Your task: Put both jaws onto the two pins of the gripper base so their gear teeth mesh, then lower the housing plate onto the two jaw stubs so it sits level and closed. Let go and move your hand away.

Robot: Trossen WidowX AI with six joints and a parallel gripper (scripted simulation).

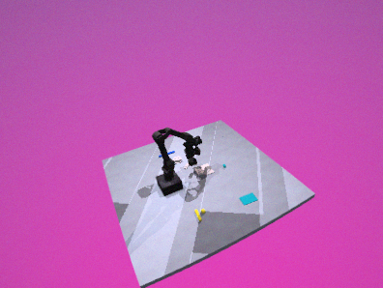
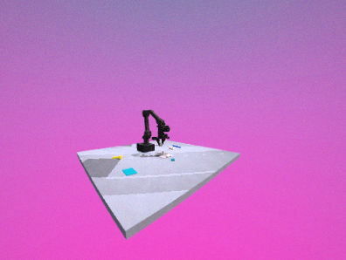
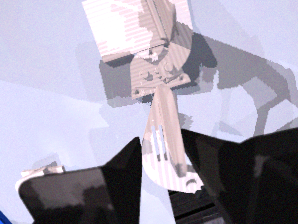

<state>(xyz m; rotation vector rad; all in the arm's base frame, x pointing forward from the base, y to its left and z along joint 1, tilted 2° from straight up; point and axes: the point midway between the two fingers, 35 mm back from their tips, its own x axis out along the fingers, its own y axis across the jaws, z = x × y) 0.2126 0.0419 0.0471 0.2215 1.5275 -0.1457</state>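
My gripper (image 1: 191, 162) (image 2: 161, 143) (image 3: 159, 137) is shut on a pale jaw (image 3: 172, 120), which hangs between the black fingers with its slotted, curved end towards the wrist. In the wrist view the jaw's narrow far end overlaps the near edge of the gripper base (image 1: 204, 169) (image 2: 165, 154) (image 3: 142, 86); contact between them cannot be told. The other jaw (image 3: 181, 50) appears to be on the base, pointing away. The pin area is partly covered. Another pale piece (image 1: 177, 159) (image 2: 170, 147) (image 3: 42, 171), perhaps the housing plate, lies to one side, mostly hidden by a finger in the wrist view.
A blue bar (image 2: 176, 147) lies beyond the pale piece. Yellow pieces (image 1: 198, 216) (image 2: 117, 157), a teal plate (image 1: 249, 198) (image 2: 129, 172) and a small teal block (image 1: 224, 166) (image 2: 173, 160) lie apart on the grey table (image 1: 285, 193) (image 2: 144, 209).
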